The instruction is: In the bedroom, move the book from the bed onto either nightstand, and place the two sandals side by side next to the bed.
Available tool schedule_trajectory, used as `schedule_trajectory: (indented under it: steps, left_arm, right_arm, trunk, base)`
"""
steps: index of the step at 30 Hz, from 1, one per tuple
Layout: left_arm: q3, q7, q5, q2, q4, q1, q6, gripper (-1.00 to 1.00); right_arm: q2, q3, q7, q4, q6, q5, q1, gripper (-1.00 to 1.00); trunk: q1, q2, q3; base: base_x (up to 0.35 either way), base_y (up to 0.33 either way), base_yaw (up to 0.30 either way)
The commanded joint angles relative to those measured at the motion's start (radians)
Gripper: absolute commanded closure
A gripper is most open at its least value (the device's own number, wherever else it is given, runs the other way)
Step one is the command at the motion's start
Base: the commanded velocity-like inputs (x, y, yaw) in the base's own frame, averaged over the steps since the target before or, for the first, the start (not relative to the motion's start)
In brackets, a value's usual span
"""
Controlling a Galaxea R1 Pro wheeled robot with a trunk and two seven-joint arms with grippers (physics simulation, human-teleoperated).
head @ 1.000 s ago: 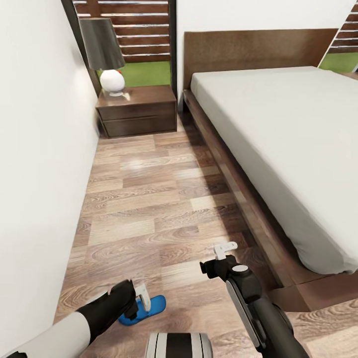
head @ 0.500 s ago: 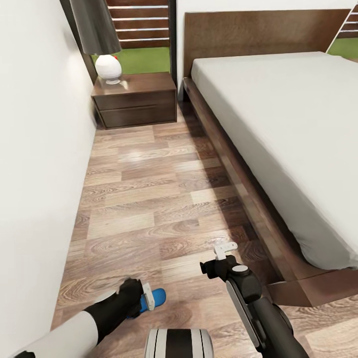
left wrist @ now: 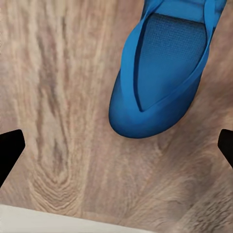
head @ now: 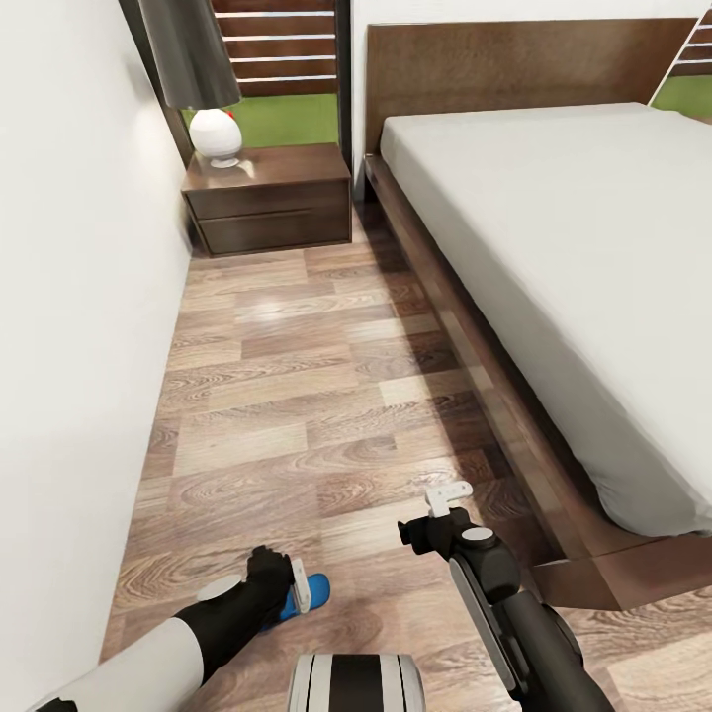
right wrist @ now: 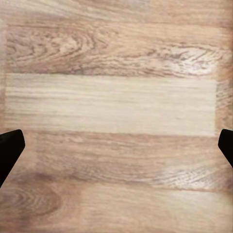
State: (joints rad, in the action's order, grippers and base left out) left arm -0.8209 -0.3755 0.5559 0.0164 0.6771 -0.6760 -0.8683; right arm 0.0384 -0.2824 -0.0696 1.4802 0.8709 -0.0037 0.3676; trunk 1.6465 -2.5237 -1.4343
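One bright blue sandal (head: 314, 591) lies on the wood floor near the view's bottom edge, partly covered by my left gripper (head: 299, 586). In the left wrist view the sandal (left wrist: 162, 73) lies flat just ahead of the left gripper (left wrist: 116, 150), whose fingers (left wrist: 9, 150) stand wide open without touching it. My right gripper (head: 445, 499) hangs open over bare floor, between the sandal and the bed (head: 564, 257); its right wrist view (right wrist: 116, 145) holds nothing but planks. A dark nightstand (head: 269, 213) stands by the headboard. The book and the other sandal are out of view.
A lamp (head: 213, 129) with a white round base and dark shade stands on the nightstand. A white wall (head: 69, 346) runs along the left, leaving a floor aisle (head: 307, 396) between it and the bed's wooden frame (head: 465, 356).
The head camera tilted, shifting the whole picture. My left gripper has moved in over the sandal and now covers more of it. The right arm is unchanged.
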Motion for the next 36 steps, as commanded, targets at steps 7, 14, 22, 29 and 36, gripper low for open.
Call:
schedule_trajectory:
  steps: [7,14,22,29,36]
  left_arm:
    - [-0.005,-0.004,0.015,0.001,0.005,0.0,0.001,-1.0]
    - [0.0,0.02,0.015,0.003,0.005,0.0,0.011,-1.0]
    - [0.006,0.083,0.007,0.006,0.004,0.0,0.029,-1.0]
    - [0.009,0.11,-0.004,0.013,0.001,0.001,0.102,-1.0]
    - [0.025,0.112,-0.007,0.008,0.003,0.001,0.13,-1.0]
  right_arm:
    - [0.0,-0.001,-0.006,0.0,0.005,0.001,0.001,-1.0]
    - [0.0,-0.001,-0.006,0.002,0.005,0.001,0.001,-1.0]
    - [0.0,-0.001,-0.006,0.002,0.005,0.001,0.001,-1.0]
    - [0.0,-0.001,-0.006,-0.002,0.005,0.001,0.001,-1.0]
    - [0.0,-0.001,-0.007,-0.008,0.004,0.002,0.001,-1.0]
  trunk:
    - [0.0,0.0,-0.001]
    - [0.001,-0.001,-0.008]
    - [0.004,-0.003,-0.039]
    - [0.004,-0.003,-0.039]
    - [0.004,-0.003,-0.039]
  base:
    - [0.0,0.0,0.0]
    - [0.0,0.0,0.0]
    - [0.0,0.0,0.0]
    - [0.0,0.0,0.0]
    - [0.0,0.0,0.0]
